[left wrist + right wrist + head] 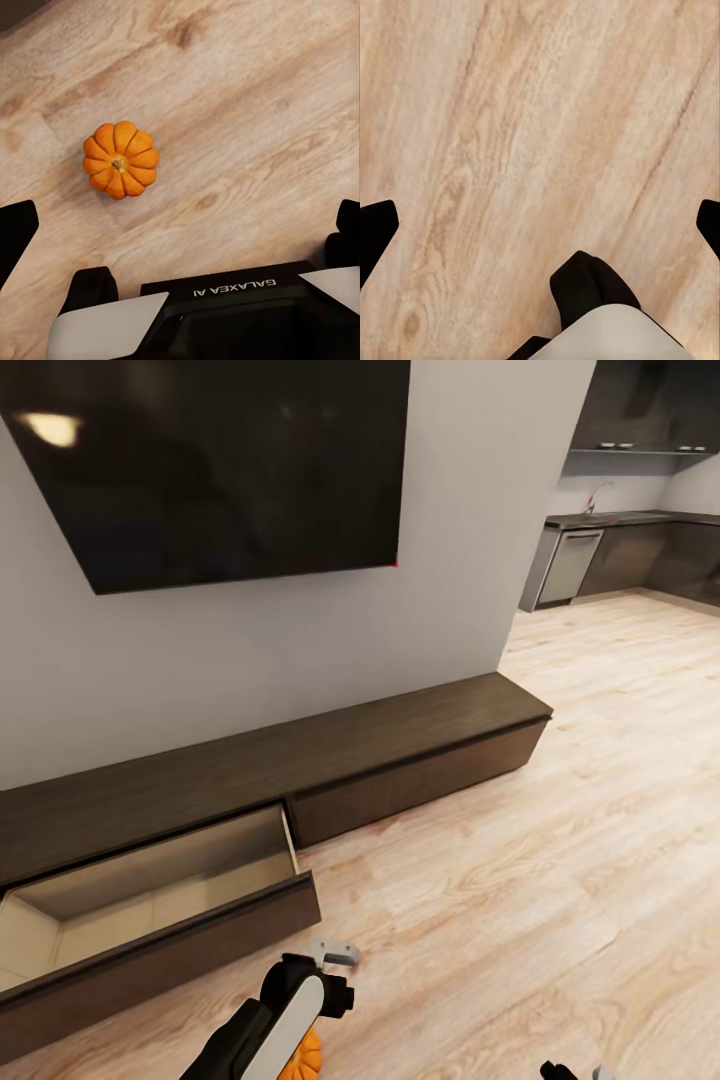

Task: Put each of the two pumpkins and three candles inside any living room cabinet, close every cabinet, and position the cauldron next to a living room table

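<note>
One pumpkin (pixel 121 159) on floor (pixel 247 112) – one cabinet (pixel 300 760) drawer (pixel 150 900) open

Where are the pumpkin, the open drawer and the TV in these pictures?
pumpkin (pixel 120 159): left wrist view, on its ribbed orange top at the stem.
open drawer (pixel 150 890): head view, on its tan inner floor.
TV (pixel 210 460): head view, on the middle of its black screen.

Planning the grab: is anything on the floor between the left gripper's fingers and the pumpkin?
No. In the left wrist view, only bare plank floor separates the open left gripper from the pumpkin.
</note>
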Robot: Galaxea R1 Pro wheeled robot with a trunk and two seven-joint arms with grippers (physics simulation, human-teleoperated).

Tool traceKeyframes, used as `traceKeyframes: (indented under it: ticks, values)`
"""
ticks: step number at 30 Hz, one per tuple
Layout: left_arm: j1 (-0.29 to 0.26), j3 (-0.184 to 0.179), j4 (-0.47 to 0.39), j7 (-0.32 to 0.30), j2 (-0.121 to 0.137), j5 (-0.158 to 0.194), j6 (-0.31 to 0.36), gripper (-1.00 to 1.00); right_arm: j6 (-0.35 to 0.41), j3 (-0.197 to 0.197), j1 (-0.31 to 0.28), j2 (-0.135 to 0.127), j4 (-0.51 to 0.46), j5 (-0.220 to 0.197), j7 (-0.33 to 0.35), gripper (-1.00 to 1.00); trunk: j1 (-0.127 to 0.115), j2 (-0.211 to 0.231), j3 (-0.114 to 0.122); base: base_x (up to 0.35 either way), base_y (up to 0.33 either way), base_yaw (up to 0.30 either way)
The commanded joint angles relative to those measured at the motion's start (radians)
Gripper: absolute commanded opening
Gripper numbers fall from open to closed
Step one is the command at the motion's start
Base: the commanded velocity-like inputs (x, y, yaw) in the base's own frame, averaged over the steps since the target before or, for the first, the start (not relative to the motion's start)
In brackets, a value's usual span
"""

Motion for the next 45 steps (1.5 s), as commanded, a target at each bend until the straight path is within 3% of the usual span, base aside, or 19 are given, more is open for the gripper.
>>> traceKeyframes:
  ticks: [1,14,18,21,22,23,24,28,33,38,41,45]
  values:
    - [-0.001,-0.002,-0.001,0.01,0.0,0.01,0.001,1.0,0.006,-0.004,0.0,0.0,-0.003,-0.002,-0.004,1.0,0.0,0.0,-0.001,0.093,-0.168,0.0]
    - [-0.001,0.016,-0.001,0.001,0.003,0.011,0.0,1.0,0.006,-0.003,0.0,0.0,-0.003,-0.002,-0.004,1.0,0.0,0.0,-0.001,0.028,-0.058,0.0]
    - [-0.001,0.07,0.004,-0.003,0.006,0.02,-0.022,1.0,0.005,-0.003,0.0,-0.001,-0.003,-0.002,-0.003,1.0,0.0,0.0,-0.001,0.0,0.0,0.0]
    - [-0.001,0.132,0.01,-0.021,0.014,0.022,-0.031,1.0,-0.009,-0.002,0.0,-0.001,-0.003,-0.003,-0.002,1.0,0.0,0.0,-0.001,0.0,0.0,0.0]
    - [-0.001,0.172,0.012,-0.046,0.025,0.022,-0.033,1.0,-0.024,-0.001,0.0,-0.001,-0.003,-0.001,-0.001,1.0,0.0,0.0,-0.001,0.0,0.0,0.0]
    - [-0.001,0.187,0.014,-0.057,0.032,0.022,-0.034,1.0,-0.027,0.0,0.0,-0.001,-0.003,-0.001,-0.001,1.0,0.0,0.0,-0.001,0.0,0.0,0.0]
    - [-0.001,0.231,0.03,-0.099,0.058,0.021,-0.035,1.0,-0.035,0.001,0.0,0.001,-0.003,0.001,-0.001,1.0,0.0,0.0,-0.001,0.0,0.0,0.0]
    - [-0.001,0.299,0.103,-0.228,0.128,0.014,-0.079,1.0,-0.046,0.005,0.0,0.004,-0.005,0.004,0.001,1.0,0.004,-0.007,-0.004,0.0,0.0,0.0]
    - [-0.002,0.318,0.207,-0.344,0.186,0.012,-0.229,1.0,-0.082,0.037,0.0,0.003,-0.038,0.005,0.014,1.0,0.023,-0.042,-0.02,0.0,0.0,0.0]
    - [-0.002,0.323,0.307,-0.396,0.208,0.017,-0.32,1.0,-0.077,0.093,0.0,-0.002,-0.153,0.004,0.058,1.0,0.042,-0.077,-0.035,0.0,0.0,0.0]
    - [-0.002,0.323,0.339,-0.434,0.215,0.02,-0.372,1.0,-0.074,0.106,0.0,0.0,-0.194,0.004,0.065,1.0,0.054,-0.098,-0.045,0.0,0.0,0.0]
    - [-0.002,0.323,0.38,-0.462,0.217,0.015,-0.39,1.0,-0.073,0.116,0.0,0.003,-0.212,0.005,0.093,1.0,0.069,-0.126,-0.057,0.0,0.0,0.0]
